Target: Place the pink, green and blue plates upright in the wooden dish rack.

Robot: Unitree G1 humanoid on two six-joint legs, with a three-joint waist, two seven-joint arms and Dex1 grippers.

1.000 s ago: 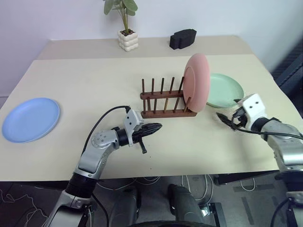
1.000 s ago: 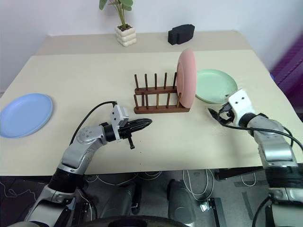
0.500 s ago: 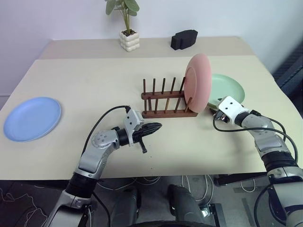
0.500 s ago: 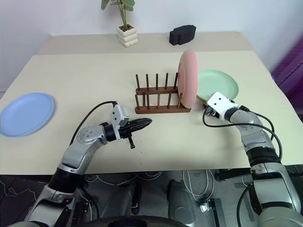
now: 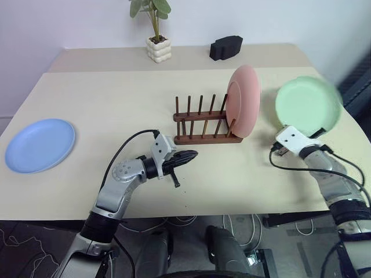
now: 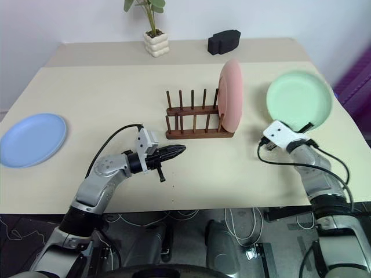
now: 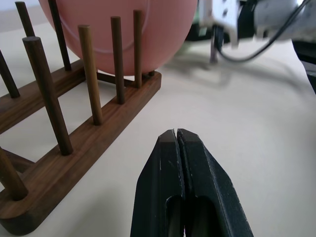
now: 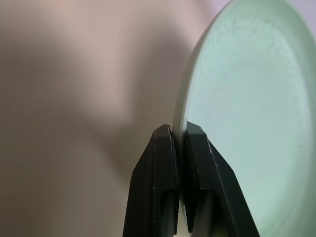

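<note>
My left end effector [image 5: 191, 155] hangs clenched and empty, clear of the rack [image 5: 206, 124]. My right end effector [image 8: 180, 143] pinches the green plate [image 5: 307, 104] by its rim, upright for slotting. Pink plate [image 5: 242, 101] stands in the rack's right end slot. Blue plate [image 5: 39, 145] lies flat far left on the worktop [image 5: 116, 98].

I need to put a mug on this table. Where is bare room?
Free: the wide stretch between the blue plate and the wooden dish rack. Crowded: right of the rack, around the pink plate and the lifted green plate.
</note>
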